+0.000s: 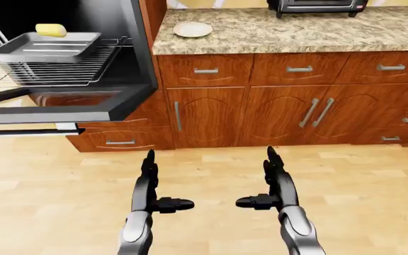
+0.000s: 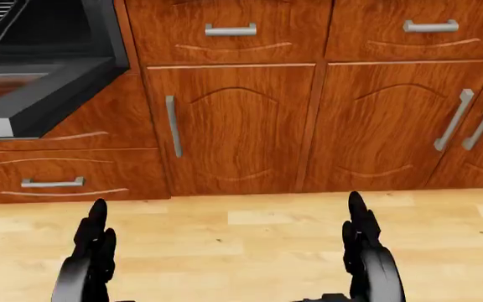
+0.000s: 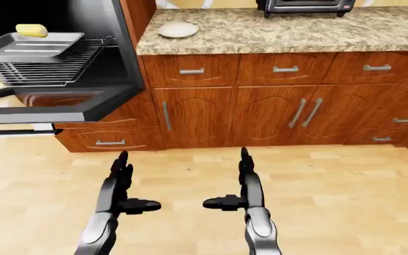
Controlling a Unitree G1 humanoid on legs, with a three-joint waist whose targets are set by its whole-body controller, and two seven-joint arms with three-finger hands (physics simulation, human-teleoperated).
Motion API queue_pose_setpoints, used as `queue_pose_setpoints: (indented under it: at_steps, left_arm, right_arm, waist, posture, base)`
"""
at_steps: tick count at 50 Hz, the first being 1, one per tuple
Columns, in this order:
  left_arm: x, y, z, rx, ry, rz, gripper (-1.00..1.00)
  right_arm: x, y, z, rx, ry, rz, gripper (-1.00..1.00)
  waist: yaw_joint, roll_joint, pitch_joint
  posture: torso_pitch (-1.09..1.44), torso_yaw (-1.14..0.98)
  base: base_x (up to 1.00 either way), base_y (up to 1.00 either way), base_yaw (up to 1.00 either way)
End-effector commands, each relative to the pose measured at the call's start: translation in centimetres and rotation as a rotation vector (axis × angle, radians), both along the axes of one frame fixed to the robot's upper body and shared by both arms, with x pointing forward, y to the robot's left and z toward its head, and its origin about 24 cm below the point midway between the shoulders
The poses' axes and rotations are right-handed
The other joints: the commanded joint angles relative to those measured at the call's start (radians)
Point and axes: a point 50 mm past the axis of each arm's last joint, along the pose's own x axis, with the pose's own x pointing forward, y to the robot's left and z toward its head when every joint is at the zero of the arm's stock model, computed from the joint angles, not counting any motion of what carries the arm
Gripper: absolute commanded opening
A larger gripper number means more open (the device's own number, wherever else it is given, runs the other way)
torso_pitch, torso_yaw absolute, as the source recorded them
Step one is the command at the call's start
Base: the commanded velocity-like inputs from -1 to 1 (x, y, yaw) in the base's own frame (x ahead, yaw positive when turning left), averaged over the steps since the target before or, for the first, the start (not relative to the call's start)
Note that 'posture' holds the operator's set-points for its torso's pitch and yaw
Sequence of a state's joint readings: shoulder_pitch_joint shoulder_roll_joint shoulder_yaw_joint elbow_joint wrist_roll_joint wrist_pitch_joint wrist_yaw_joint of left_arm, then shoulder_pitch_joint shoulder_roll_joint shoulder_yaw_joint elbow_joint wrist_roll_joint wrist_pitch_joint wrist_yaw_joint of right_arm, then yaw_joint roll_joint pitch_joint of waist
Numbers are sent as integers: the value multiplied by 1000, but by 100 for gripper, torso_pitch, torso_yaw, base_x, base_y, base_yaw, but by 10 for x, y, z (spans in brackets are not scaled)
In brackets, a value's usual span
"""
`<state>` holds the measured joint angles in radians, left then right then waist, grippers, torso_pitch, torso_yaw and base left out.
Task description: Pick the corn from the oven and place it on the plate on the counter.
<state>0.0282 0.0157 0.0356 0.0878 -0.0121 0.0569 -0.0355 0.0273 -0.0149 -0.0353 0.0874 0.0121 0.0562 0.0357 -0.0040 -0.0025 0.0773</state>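
Note:
The yellow corn [image 1: 51,30] lies on a grey baking tray [image 1: 45,47] that rests on the pulled-out wire rack [image 1: 58,71] of the open oven, at the upper left of the left-eye view. The white plate [image 1: 192,30] sits on the granite counter [image 1: 296,32], right of the oven. My left hand [image 1: 151,183] and right hand [image 1: 271,180] are low over the wooden floor, fingers straight, thumbs turned inward, both open and empty, far below the corn and the plate.
The open oven door [image 1: 55,109] juts out at the left at mid height. Wooden cabinets and drawers [image 1: 282,106] stand under the counter. A toaster oven [image 1: 317,6] stands on the counter at the top.

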Motion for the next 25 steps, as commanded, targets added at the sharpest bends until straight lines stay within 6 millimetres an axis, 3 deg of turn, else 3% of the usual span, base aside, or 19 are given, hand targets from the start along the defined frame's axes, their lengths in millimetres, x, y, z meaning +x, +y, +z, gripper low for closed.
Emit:
queue_pose_setpoints:
  at_steps: [1, 3, 5, 7, 17, 18, 19, 20, 21, 24, 25]
  left_arm:
    - [14, 2, 42, -24, -189, -9, 100]
    - [13, 3, 43, -21, -186, -7, 100]
    - [11, 5, 51, -18, -189, -4, 100]
    - [10, 7, 60, -19, -194, 0, 100]
    - [12, 3, 140, 15, -270, -18, 100]
    - [14, 3, 146, 14, -277, -18, 100]
    - [13, 4, 149, 11, -282, -14, 100]
    - [14, 5, 147, 8, -281, -12, 100]
    - [13, 6, 149, 7, -282, -11, 100]
    - [13, 5, 154, 14, -285, -8, 100]
    - [13, 5, 156, 16, -287, -8, 100]
  right_arm:
    - [13, -1, 33, -5, -183, 18, 100]
    - [12, 0, 38, -13, -189, 18, 100]
    - [14, 0, 39, -15, -193, 18, 100]
    - [11, -2, 48, -12, -207, 11, 100]
    - [12, -6, 116, -34, -292, -1, 100]
    - [13, -5, 122, -39, -304, 4, 100]
    - [12, -2, 124, -36, -307, 27, 100]
    - [13, -1, 125, -35, -311, 36, 100]
    - [12, 0, 127, -35, -310, 40, 100]
    - [14, 1, 127, -43, -313, 47, 100]
    - [13, 0, 128, -42, -316, 48, 100]
  waist:
    - [-2, -8, -1]
    - [6, 0, -64]
    - [5, -8, -18]
    - [5, -7, -69]
    - [8, -4, -87]
    - [8, 0, -109]
    - [9, 2, -92]
    - [8, 5, -46]
    - [7, 6, -25]
    - [8, -3, -10]
    - [9, -18, -17]
  posture:
    - [0, 0]
    - [0, 0]
    - [0, 0]
    - [0, 0]
    - [0, 0]
    - [0, 0]
    - [0, 0]
    - [0, 0]
    - [0, 0]
    - [0, 0]
    - [0, 0]
  base:
    - [0, 0, 0]
    - [0, 0, 0]
    - [0, 0, 0]
    - [0, 0, 0]
    - [0, 0, 0]
    - [9, 0, 0]
    - [41, 0, 0]
    - [52, 0, 0]
    - [59, 0, 0]
    - [62, -2, 0]
    - [62, -4, 0]
